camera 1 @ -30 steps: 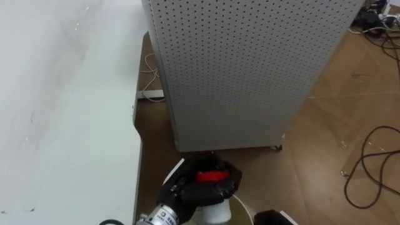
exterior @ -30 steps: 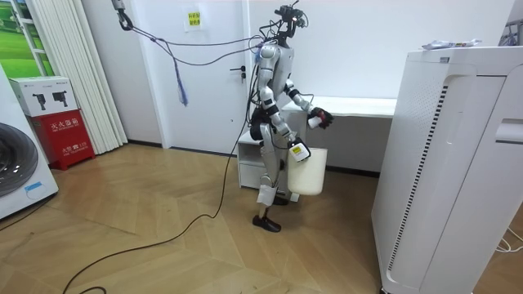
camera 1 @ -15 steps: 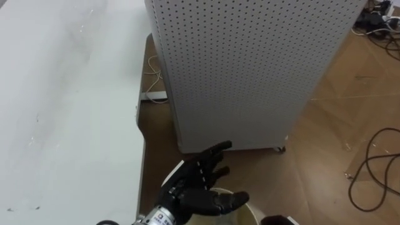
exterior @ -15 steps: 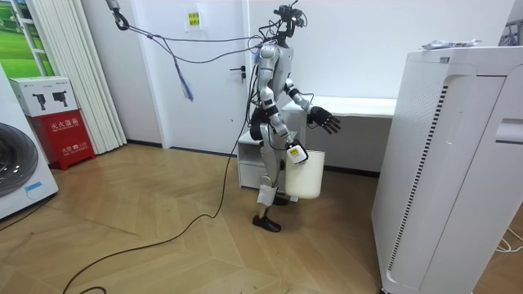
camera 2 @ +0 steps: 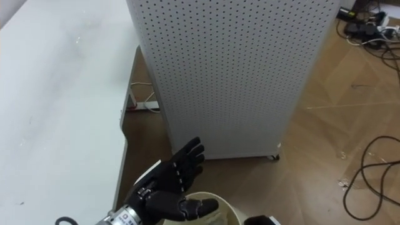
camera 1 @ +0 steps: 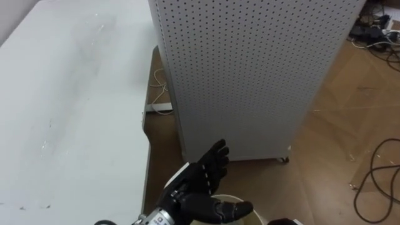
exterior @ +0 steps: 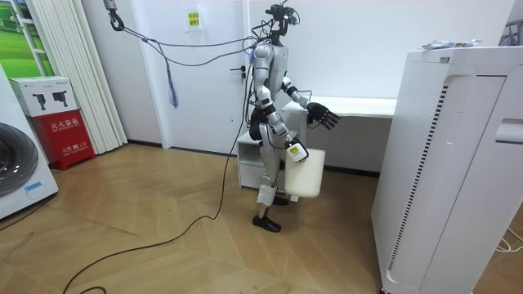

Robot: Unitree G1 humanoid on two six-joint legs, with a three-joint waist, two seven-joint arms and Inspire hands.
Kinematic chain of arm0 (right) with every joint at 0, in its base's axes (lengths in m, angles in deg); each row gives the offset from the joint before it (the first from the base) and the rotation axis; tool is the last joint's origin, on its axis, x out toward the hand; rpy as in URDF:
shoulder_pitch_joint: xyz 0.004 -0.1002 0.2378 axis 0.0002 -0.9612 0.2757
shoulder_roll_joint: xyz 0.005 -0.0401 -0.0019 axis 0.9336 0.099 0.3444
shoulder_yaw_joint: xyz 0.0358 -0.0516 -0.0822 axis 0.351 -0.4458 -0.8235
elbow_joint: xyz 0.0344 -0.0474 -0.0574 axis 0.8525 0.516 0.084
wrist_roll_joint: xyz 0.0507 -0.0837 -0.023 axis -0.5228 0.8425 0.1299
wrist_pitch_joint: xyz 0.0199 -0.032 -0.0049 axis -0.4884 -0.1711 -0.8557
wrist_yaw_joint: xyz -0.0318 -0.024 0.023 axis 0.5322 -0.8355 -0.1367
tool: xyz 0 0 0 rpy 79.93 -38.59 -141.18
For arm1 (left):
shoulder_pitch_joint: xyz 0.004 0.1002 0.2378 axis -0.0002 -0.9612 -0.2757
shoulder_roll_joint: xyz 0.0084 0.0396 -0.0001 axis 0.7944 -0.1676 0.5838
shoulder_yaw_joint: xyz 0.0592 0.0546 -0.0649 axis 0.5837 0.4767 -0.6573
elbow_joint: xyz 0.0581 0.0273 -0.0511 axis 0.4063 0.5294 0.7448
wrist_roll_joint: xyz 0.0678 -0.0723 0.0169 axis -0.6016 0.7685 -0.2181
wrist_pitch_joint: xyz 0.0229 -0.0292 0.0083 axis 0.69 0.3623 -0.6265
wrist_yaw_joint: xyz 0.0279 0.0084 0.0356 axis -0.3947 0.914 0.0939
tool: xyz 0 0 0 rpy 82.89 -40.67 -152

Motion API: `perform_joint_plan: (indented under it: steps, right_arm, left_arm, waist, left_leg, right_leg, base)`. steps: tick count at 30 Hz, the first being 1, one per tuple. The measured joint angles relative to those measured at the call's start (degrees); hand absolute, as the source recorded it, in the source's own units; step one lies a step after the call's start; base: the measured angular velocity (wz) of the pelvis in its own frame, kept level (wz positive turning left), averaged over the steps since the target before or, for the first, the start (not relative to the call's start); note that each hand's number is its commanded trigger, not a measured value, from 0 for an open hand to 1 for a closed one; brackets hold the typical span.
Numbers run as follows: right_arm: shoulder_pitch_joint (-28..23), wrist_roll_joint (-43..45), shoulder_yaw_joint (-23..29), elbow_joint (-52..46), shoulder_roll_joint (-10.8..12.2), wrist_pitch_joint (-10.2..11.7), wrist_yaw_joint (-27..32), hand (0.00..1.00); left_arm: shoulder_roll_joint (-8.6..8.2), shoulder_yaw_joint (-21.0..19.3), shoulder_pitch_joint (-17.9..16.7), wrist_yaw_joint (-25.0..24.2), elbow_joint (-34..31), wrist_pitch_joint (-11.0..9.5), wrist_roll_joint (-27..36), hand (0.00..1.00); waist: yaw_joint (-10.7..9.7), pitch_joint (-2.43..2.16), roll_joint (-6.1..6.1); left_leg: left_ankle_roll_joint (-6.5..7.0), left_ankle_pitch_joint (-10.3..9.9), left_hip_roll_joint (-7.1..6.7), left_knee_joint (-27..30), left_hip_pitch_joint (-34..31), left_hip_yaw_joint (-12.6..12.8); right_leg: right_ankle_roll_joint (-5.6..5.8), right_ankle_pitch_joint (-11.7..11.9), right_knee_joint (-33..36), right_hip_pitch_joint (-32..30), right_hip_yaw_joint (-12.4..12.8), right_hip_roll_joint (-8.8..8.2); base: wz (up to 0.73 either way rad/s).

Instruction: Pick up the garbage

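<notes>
The left hand (camera 1: 203, 184) hovers on edge, fingers spread wide and holding nothing, just over the bin (exterior: 306, 173), beside the table (camera 1: 69, 112) and before the perforated cabinet (camera 1: 250, 69). The room view adds the right hand (exterior: 296, 152) gripping the bin at the robot's hip. Whether garbage lies inside, nobody can tell.

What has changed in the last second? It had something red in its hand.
The left hand opened its fingers and let go of the red piece of garbage; it now hovers spread above the white plastic bin. The bin at the right hand and the white perforated cabinet stayed put.
</notes>
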Motion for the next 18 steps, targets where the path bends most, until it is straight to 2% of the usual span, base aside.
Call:
perform_joint_plan:
  steps: [4,7,10,13,18]
  right_arm:
    - [-0.33,0.01,0.43,0.09,-0.08,0.00,-0.48,1.00]
    - [-0.37,0.05,0.90,-0.43,-0.21,0.00,-0.61,1.00]
    - [-1.45,-0.03,0.93,-2.71,-0.60,0.02,-0.01,1.00]
    - [-2.98,0.04,0.95,-5.15,-1.28,0.19,0.05,1.00]
    - [-5.10,0.05,2.04,-7.78,-1.33,0.07,0.39,1.00]
  left_arm:
    - [0.14,-0.15,-0.06,-1.09,-1.35,0.01,-0.01,0.00]
    - [0.73,-1.26,-0.26,-1.17,-6.12,0.00,-0.03,0.00]
    - [1.10,-1.43,-0.34,-1.02,-9.68,-0.21,0.00,0.00]
    - [1.17,-1.43,-2.02,-0.61,-13.58,-0.22,-0.83,0.00]
    - [1.48,-4.27,-2.41,1.86,-16.07,-0.18,-4.81,0.00]
  waist:
    - [-0.21,-0.03,0.06]
    - [-0.27,-0.10,0.07]
    - [-0.63,-0.12,0.06]
    - [-1.62,-0.22,0.00]
    - [-1.47,-0.38,-0.51]
  left_leg:
    - [-0.08,0.06,-0.04,-1.43,2.61,-0.01]
    - [-0.19,0.12,-0.13,-2.50,3.65,-0.02]
    - [-0.27,0.21,-0.85,-3.38,5.23,-0.09]
    - [-0.18,0.12,-1.03,-3.67,6.51,-0.06]
    - [-0.11,-0.98,-0.94,-3.72,10.02,3.25]
  right_leg:
    - [0.00,0.00,-1.18,2.67,0.02,0.11]
    - [0.05,-0.01,-2.03,3.54,-0.02,0.08]
    - [0.18,-0.18,-2.03,4.57,-0.11,-0.27]
    - [0.38,-0.45,-1.90,5.57,-0.13,-0.46]
    - [0.37,-0.44,0.51,5.60,0.13,-0.55]
  base:
    - [0.00]
    - [0.00]
    - [0.00]
    - [-0.03]
    - [-0.41]
